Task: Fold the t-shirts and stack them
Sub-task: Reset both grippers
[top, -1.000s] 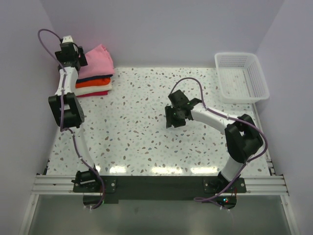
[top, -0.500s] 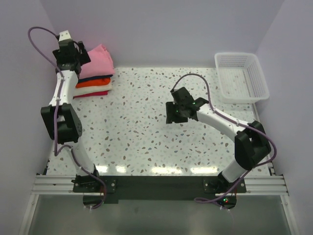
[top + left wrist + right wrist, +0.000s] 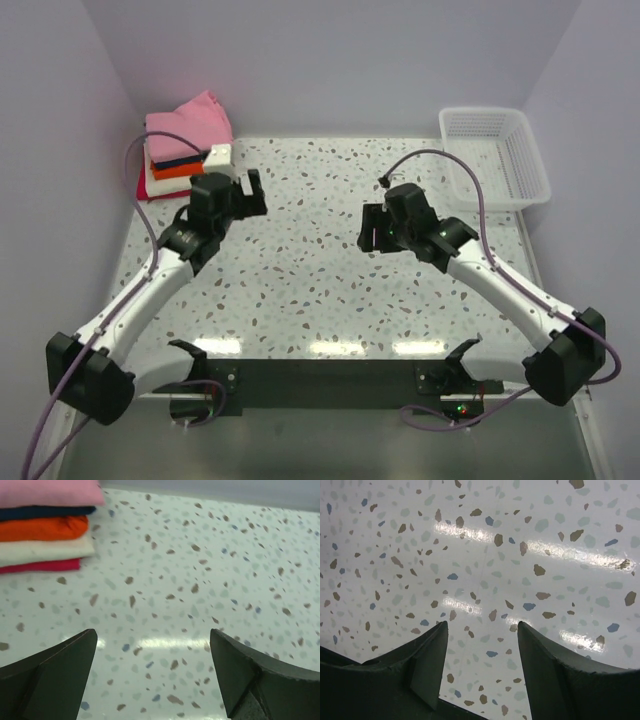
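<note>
We see the t-shirts [image 3: 185, 140] as one neat folded stack of five plain layers. From the top they are the pink shirt [image 3: 47, 491], the navy shirt [image 3: 45, 512], the orange shirt [image 3: 42, 528], the cream shirt [image 3: 45, 550] and the red shirt [image 3: 37, 566]. The folded edges lie nearly flush, and the pink one is the plumpest. The stack sits on the speckled worktop [image 3: 300, 270], ahead of the left pincer [image 3: 243, 192] and off to its left, clearly apart from it.

The left arm is raised and bent, its elbow out at the near left and its forearm running diagonally up to the wrist. In the wrist view the left pincer [image 3: 152, 637] has its fingers spread wide apart, with only bare worktop between them.

The right arm mirrors it, with its elbow at the near right and its forearm slanting inward. The right pincer [image 3: 372, 228] is over the middle of the worktop with its fingers apart, less widely than the left's, and it holds nothing [image 3: 482, 627]. The white mesh basket [image 3: 495, 155] stands beyond it to its right, well apart from it.
</note>
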`<control>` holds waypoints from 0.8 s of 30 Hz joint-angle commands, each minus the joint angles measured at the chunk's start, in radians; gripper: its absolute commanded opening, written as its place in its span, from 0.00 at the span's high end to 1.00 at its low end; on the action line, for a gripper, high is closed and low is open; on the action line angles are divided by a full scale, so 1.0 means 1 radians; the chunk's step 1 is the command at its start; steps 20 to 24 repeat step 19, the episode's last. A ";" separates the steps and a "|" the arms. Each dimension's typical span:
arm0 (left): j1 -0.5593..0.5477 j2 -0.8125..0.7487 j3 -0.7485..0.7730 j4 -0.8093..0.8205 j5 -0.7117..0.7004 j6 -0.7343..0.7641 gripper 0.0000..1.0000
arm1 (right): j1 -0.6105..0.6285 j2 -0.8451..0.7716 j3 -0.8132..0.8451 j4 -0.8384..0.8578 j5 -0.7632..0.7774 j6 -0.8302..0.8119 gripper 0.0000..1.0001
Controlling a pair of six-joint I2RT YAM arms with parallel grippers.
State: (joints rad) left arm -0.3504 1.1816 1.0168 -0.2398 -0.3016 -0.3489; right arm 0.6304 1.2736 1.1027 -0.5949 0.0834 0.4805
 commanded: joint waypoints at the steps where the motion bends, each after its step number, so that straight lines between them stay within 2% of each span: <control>1: -0.142 -0.108 -0.131 0.005 -0.063 -0.073 0.00 | 0.005 -0.095 -0.024 -0.025 0.078 0.009 0.38; 5: -0.300 -0.183 -0.195 -0.055 -0.090 -0.078 0.00 | 0.005 -0.187 -0.073 -0.028 0.121 0.026 0.37; 9: -0.364 -0.203 -0.211 -0.096 -0.038 -0.072 0.00 | 0.005 -0.263 -0.106 -0.026 0.153 0.032 0.33; 19: -0.389 -0.171 -0.103 -0.167 0.029 0.040 0.00 | 0.005 -0.299 -0.124 0.004 0.222 0.061 0.33; 24: -0.389 -0.171 -0.103 -0.167 0.029 0.040 0.00 | 0.005 -0.299 -0.124 0.004 0.222 0.061 0.33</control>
